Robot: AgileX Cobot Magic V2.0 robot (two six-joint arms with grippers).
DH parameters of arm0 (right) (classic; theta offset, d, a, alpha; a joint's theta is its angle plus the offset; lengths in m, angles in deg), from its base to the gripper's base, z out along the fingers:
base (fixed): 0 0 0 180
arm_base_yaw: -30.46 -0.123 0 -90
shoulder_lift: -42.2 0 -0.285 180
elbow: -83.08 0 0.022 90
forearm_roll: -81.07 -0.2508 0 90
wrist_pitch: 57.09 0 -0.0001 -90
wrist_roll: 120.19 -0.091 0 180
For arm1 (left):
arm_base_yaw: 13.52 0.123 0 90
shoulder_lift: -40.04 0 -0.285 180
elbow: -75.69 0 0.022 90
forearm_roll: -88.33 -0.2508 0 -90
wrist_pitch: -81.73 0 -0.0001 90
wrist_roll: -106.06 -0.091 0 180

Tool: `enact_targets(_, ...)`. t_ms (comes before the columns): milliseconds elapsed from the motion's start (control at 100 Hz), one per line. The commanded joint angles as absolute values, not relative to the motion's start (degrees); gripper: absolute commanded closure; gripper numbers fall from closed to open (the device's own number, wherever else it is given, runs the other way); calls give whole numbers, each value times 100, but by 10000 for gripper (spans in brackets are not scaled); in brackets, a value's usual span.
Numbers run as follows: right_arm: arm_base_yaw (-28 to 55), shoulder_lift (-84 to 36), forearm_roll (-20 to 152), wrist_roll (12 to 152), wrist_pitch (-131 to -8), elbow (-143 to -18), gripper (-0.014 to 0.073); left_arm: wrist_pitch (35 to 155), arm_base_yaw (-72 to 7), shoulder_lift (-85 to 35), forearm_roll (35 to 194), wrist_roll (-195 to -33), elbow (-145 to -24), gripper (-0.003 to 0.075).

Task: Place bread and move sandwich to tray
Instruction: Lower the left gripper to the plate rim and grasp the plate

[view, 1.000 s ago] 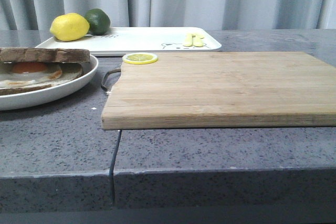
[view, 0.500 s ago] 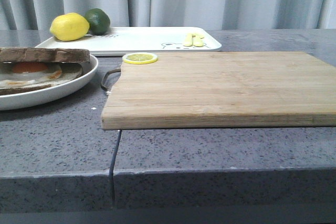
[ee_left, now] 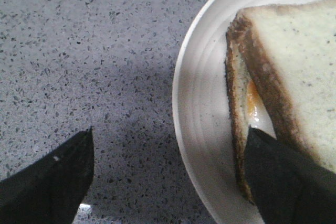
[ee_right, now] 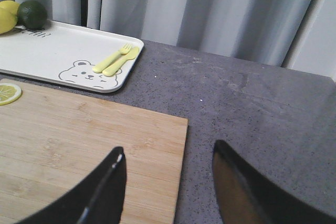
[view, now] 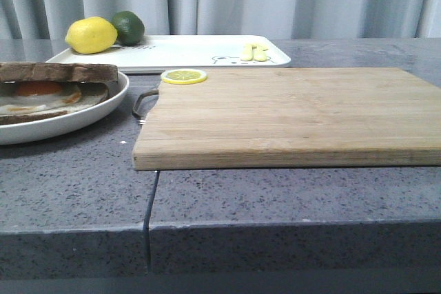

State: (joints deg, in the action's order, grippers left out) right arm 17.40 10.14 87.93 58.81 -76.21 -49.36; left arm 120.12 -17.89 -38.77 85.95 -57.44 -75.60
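On the tray (ee_right: 63,56), faint lettering is unreadable; left pincer (ee_left: 168,177) and right pincer (ee_right: 168,182) gape.

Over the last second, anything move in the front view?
No visible change. The sandwich sits in the white plate with the bread on top, and the tray, lemon, lime, lemon slice and cutting board are where they were. No gripper appears in the front view in any of the frames.
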Motion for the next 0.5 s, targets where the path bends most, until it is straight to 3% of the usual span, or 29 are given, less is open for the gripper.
enact_targets(0, 1769, 996, 8869, 5890, -7245, -5075, 207, 11692, -1772, -3855, 8560, -5683, -7755, 176)
enact_targets(490, 1769, 996, 8869, 5890, -7245, -5075, 207, 11584, -1772, -4305, 8560, -5639, -7755, 176)
